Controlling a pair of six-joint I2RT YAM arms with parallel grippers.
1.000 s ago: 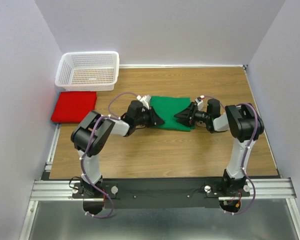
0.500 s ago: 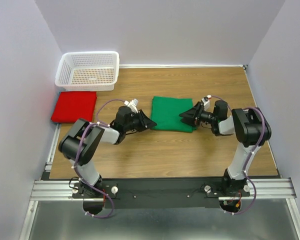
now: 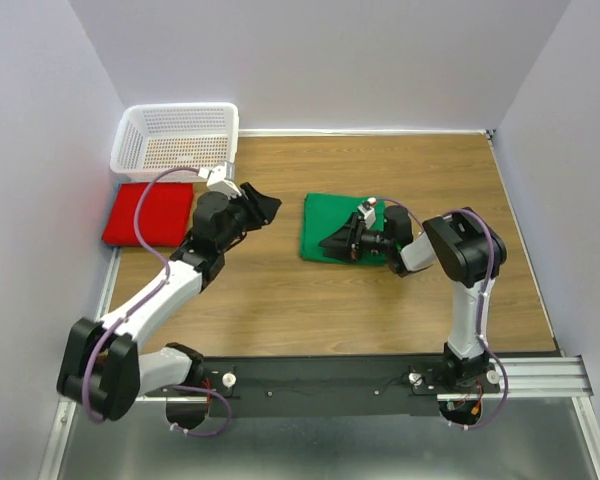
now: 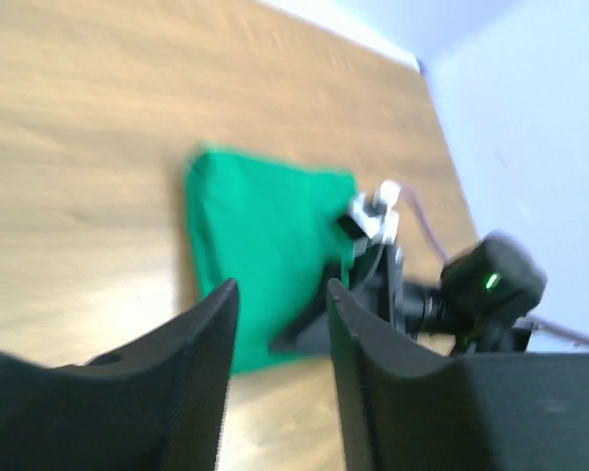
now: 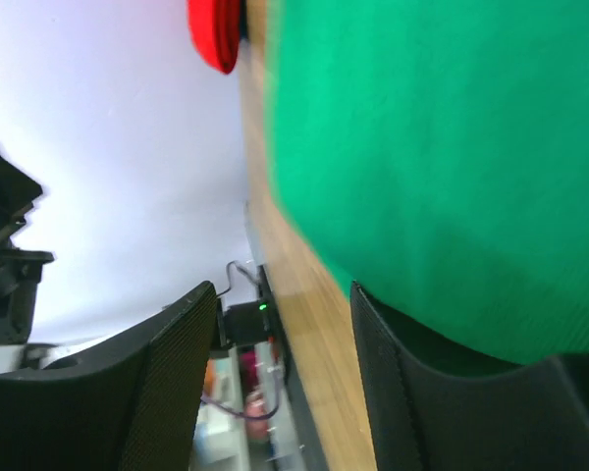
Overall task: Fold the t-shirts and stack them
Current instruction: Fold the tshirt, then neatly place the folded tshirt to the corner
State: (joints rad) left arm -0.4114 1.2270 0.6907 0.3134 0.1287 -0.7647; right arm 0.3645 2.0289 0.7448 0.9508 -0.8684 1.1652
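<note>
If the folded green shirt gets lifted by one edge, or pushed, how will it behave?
Probably floppy: the green t-shirt is soft cloth lying flat, so a one-edge lift would likely let the folds droop open. Pushed, it would likely bunch rather than slide cleanly across the wooden table.

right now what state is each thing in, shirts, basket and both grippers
green t-shirt: folded, lying flat on the table
red t-shirt: folded, flat at the table's left edge
white basket: upright in the far left corner
left gripper: open, holding nothing, between the two shirts
right gripper: open, low over the green t-shirt, contact unclear
</note>
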